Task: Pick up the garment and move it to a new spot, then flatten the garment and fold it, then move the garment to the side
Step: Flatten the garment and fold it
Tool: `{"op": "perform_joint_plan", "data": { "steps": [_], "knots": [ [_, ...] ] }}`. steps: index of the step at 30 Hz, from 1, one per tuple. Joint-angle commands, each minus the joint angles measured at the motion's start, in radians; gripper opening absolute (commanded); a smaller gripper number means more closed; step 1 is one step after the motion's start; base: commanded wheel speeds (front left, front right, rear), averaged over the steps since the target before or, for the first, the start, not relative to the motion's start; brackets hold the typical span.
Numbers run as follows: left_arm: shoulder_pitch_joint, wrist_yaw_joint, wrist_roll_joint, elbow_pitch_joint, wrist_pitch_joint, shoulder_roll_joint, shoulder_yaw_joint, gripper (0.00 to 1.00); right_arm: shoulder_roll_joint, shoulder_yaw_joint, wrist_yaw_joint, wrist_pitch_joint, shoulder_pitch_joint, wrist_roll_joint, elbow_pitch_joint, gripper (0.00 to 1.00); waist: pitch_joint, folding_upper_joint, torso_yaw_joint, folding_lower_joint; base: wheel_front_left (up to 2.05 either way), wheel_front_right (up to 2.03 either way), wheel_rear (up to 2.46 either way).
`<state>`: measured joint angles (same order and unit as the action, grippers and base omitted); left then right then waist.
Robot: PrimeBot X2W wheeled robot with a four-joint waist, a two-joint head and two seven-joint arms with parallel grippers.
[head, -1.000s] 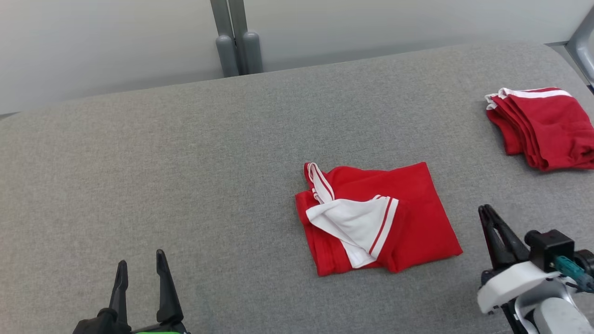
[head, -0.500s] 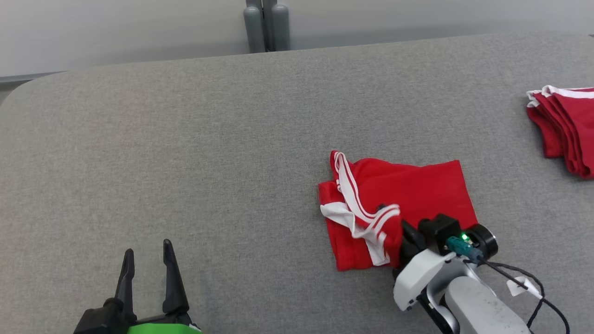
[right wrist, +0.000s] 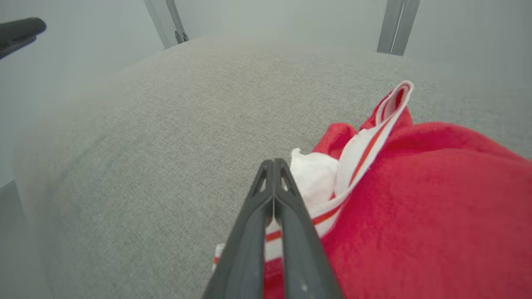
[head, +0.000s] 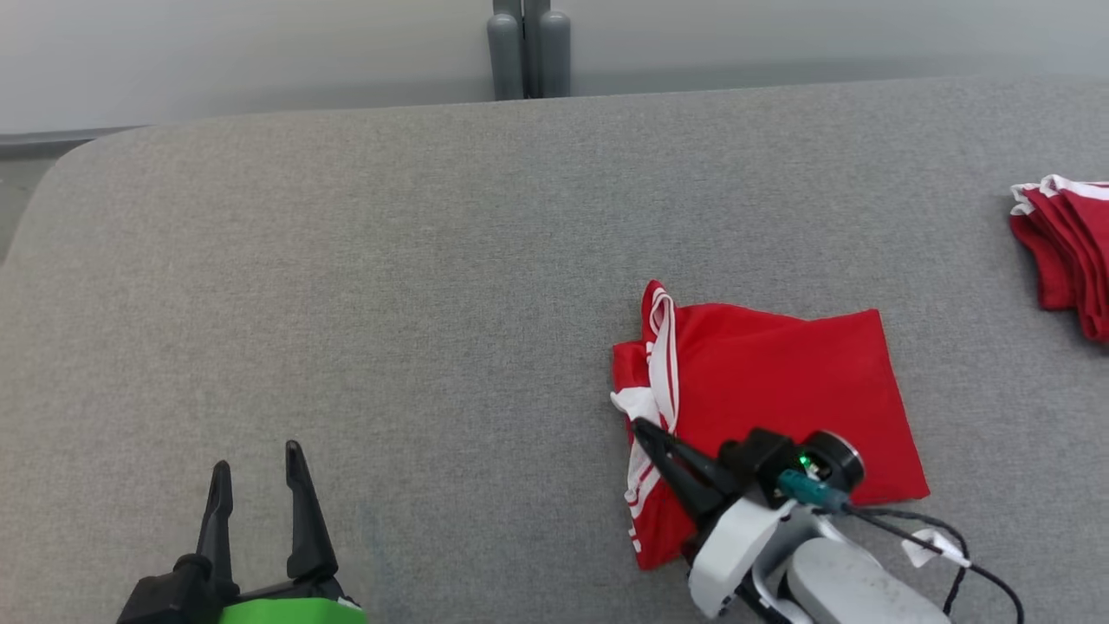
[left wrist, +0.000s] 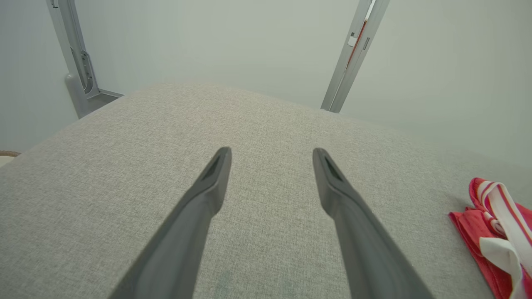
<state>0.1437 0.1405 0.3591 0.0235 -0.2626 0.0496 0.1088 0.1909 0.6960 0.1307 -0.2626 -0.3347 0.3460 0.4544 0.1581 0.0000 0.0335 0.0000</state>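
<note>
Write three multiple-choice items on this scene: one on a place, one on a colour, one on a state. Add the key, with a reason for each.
1. Where is the tip of the right gripper?
A. Above the wall posts.
B. At the striped left edge of the red garment.
C. Off the table's edge.

2. What colour is the garment's trim?
A. White.
B. Blue.
C. Yellow.

3. How is the left gripper?
A. Shut on cloth.
B. Shut, empty.
C. Open, empty.

Key: 1 B, the tip lies against the white-striped edge. 2 A, white bands run along the red cloth. 3 C, the grey table shows through its wide gap.
</note>
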Motion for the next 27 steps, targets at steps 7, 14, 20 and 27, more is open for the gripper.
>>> {"op": "perform_joint_plan", "data": {
  "steps": [7,14,20,27],
  "knots": [
    [0.021,-0.006,-0.031,0.032,-0.003,0.002,-0.053,1.00,0.081,-0.235,0.000,-0.002,0.120,-0.075,-0.225,0.52,-0.047,0.0000,-0.086,0.0000,0.00,0.00,0.00],
    [0.039,-0.033,-0.060,0.017,-0.003,0.002,-0.098,1.00,0.110,-0.543,0.000,-0.002,0.290,-0.176,-0.344,1.00,-0.084,0.0000,-0.121,0.0000,0.00,0.00,0.00],
    [0.070,-0.056,-0.081,-0.028,-0.003,0.002,-0.130,1.00,0.115,-0.678,0.000,-0.002,0.386,-0.192,-0.320,1.00,-0.122,0.0000,-0.127,0.0000,0.00,0.00,0.00],
    [0.074,-0.060,-0.068,-0.045,-0.003,0.002,-0.140,1.00,0.089,-0.715,0.000,-0.002,0.426,-0.181,-0.282,1.00,-0.133,0.0000,-0.114,0.0000,0.00,0.00,0.00]
  ]
}}
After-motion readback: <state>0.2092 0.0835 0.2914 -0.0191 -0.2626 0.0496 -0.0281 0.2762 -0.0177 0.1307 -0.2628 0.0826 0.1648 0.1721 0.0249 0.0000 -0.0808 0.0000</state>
